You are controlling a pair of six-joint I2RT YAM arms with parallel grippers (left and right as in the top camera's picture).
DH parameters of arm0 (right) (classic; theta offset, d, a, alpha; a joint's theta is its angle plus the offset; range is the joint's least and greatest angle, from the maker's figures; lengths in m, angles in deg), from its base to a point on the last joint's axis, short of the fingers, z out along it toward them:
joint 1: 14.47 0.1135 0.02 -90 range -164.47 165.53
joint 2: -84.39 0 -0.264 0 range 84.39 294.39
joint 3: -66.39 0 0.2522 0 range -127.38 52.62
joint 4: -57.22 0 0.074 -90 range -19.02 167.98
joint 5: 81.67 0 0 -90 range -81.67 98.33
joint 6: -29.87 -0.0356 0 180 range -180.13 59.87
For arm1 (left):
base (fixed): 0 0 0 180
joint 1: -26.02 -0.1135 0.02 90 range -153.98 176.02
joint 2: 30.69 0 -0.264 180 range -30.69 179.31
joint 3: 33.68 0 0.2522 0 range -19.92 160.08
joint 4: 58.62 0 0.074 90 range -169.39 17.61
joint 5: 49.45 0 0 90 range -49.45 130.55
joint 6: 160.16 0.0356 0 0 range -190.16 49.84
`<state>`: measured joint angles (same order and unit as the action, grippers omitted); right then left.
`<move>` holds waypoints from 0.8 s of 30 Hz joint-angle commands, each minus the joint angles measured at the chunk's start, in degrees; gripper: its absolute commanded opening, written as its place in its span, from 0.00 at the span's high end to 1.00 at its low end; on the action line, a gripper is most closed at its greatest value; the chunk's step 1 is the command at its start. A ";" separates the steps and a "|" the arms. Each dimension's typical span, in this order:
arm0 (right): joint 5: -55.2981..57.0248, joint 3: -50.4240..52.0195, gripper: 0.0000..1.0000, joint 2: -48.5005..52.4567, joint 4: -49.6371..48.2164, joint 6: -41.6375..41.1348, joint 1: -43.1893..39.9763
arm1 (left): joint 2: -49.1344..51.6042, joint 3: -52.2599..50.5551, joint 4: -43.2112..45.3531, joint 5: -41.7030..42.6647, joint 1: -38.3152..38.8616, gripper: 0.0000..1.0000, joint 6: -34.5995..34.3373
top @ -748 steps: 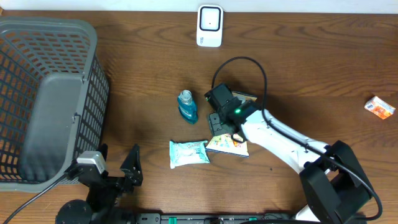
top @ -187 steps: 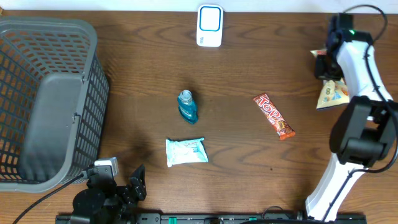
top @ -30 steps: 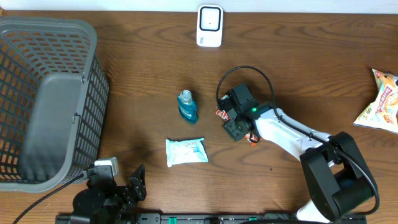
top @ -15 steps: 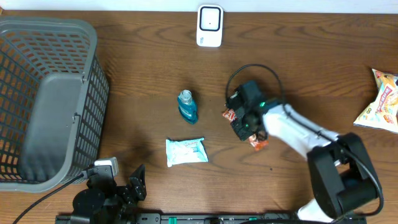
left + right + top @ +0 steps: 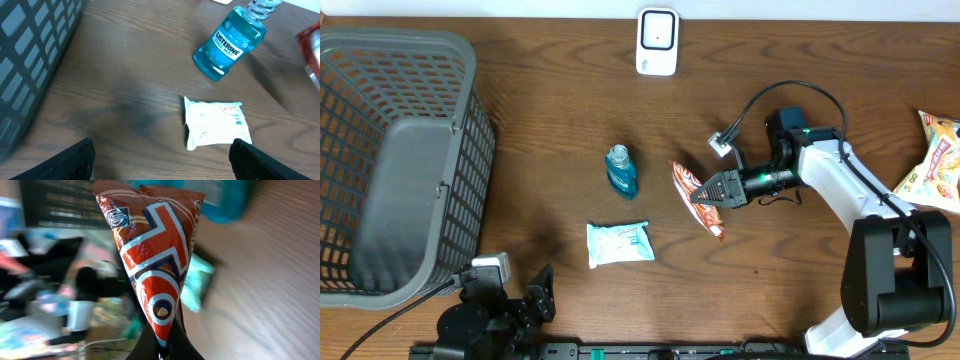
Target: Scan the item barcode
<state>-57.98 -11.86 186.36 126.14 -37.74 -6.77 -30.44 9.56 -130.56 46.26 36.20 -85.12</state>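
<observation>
Overhead view: right claw [image 5: 713,190] clamped on the red snack bar [image 5: 694,192] over the middle of the bench [image 5: 550,120], near the mouthwash bottle [image 5: 621,172]. The scanner [image 5: 657,41] stands at the far edge. Left claw [image 5: 160,161] stands apart, empty.

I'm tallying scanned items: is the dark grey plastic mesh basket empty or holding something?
Empty. The overhead view shows only the bare floor of the dark grey plastic mesh basket, with no item inside it.
</observation>
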 commanded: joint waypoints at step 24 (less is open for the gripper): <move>-23.15 -0.44 0.99 0.26 2.27 -9.75 0.22 | -0.04 0.00 -0.04 0.28 -0.24 0.14 0.55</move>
<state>-78.54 -11.86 186.36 128.52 -48.06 -6.74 -30.44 9.56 -130.56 46.26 36.20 -85.12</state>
